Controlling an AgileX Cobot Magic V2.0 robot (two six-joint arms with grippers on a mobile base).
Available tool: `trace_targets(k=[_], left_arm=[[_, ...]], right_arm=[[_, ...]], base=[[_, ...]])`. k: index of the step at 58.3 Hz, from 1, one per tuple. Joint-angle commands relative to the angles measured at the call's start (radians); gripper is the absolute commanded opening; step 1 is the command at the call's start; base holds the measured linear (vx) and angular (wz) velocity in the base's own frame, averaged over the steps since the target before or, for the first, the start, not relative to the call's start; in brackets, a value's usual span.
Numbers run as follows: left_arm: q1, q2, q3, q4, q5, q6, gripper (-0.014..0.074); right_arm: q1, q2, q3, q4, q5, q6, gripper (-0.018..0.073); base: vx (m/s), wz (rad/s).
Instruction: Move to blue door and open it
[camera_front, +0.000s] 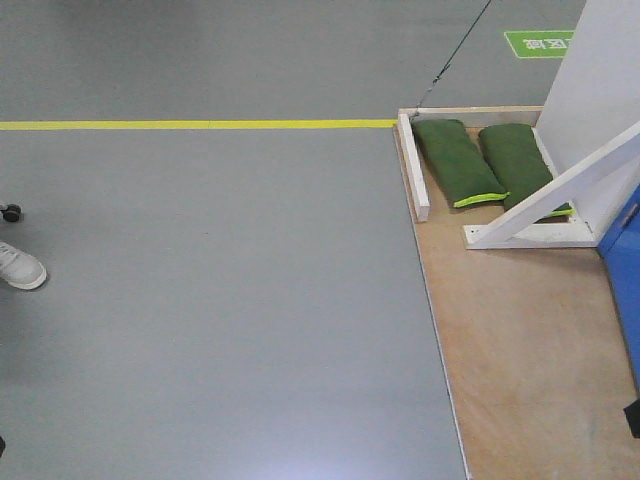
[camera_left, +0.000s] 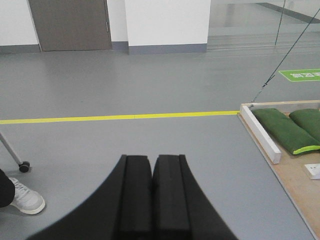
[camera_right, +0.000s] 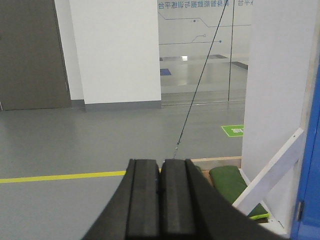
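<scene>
- The glossy bright-blue door panel (camera_front: 628, 290) shows only as a sliver at the far right of the front view, standing on the far side of the pale plywood platform (camera_front: 520, 350). From the right wrist view it is a blue strip (camera_right: 312, 165) along the right edge. No handle is in sight from here.
- The left gripper (camera_left: 151, 165) has its black jaws pressed flat together with nothing between them. It points out over the grey floor, well clear of the platform.
- The right gripper (camera_right: 160, 170) is the same, jaws together and empty. It faces the white diagonal wooden brace (camera_right: 270, 175) beside the door.
- I'd guess both are tucked closed for the drive, since there is nothing to grasp yet.
- Two dark green sandbags with lime edging (camera_front: 455, 160) lie side by side on the platform's back corner, inside a low white wooden rail (camera_front: 415, 165). They look placed to weigh the door rig down so it won't tip.
- The brace props up a tall white upright panel (camera_front: 600, 70), presumably for the same reason.
- A thin dark cable (camera_front: 460, 45) runs up and away from the platform's corner.
- A yellow tape line (camera_front: 200, 125) crosses the floor, and someone's white sneaker (camera_front: 20, 265) sits at the left edge.
- By my reckoning the approach is under way; the base needs to swing right to face the door.
</scene>
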Motion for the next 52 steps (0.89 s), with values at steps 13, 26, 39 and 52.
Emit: trace_targets(k=[13,26,39,52], left_arm=[[-0.006,-0.012,-0.026,-0.007,-0.083,-0.004,0.0073],[-0.006,-0.012,-0.026,-0.007,-0.083,-0.004,0.0073],[-0.006,-0.012,-0.026,-0.007,-0.083,-0.004,0.0073],[-0.006,-0.012,-0.026,-0.007,-0.083,-0.004,0.0073]], right_arm=[[-0.007,-0.014,0.003,-0.007,-0.084,-0.006,0.0012],[-0.007,-0.014,0.003,-0.007,-0.084,-0.006,0.0012],[-0.007,-0.014,0.003,-0.007,-0.084,-0.006,0.0012],[-0.007,-0.014,0.003,-0.007,-0.084,-0.006,0.0012]], base=[[-0.09,0.04],[-0.01,-0.01],[0.0,0.0],[0.0,0.0]])
